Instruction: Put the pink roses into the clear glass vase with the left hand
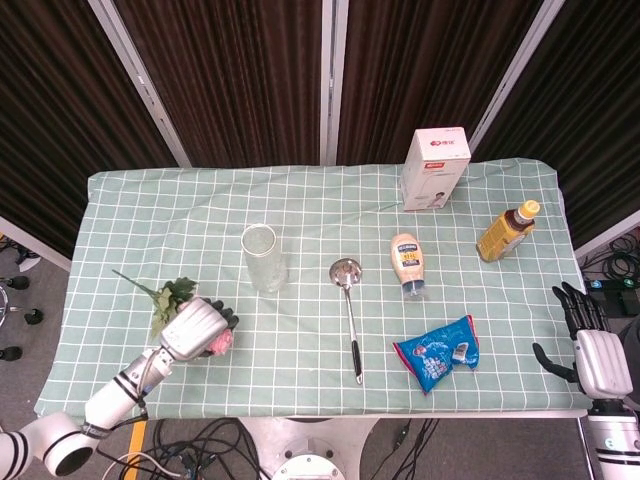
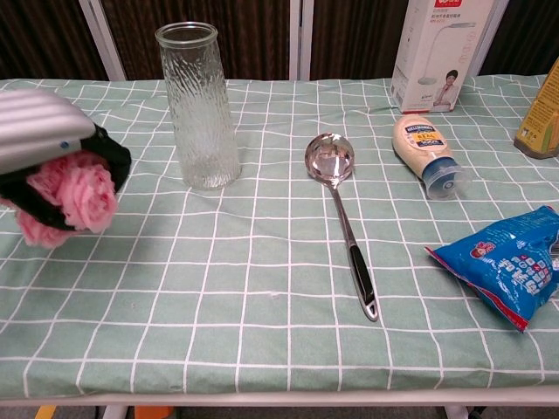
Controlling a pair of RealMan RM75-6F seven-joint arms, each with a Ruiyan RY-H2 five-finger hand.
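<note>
The pink roses (image 1: 221, 343) are held above the table's front left, their green leaves (image 1: 170, 297) and stem pointing to the back left. My left hand (image 1: 195, 328) covers the blossoms from above. In the chest view its dark fingers (image 2: 112, 160) curl around the pink roses (image 2: 80, 194), so my left hand (image 2: 44, 140) grips them low over the cloth. The clear glass vase (image 1: 263, 257) stands upright and empty to the right of and behind that hand, also plain in the chest view (image 2: 197, 105). My right hand (image 1: 588, 345) hangs beyond the table's right edge, fingers apart, holding nothing.
A metal ladle (image 1: 350, 310) lies mid-table right of the vase. Further right are a mayonnaise bottle (image 1: 407, 264), a blue snack bag (image 1: 438, 352), a yellow bottle (image 1: 505, 231) and a white box (image 1: 435, 168). A green checked cloth (image 1: 300, 200) covers the table.
</note>
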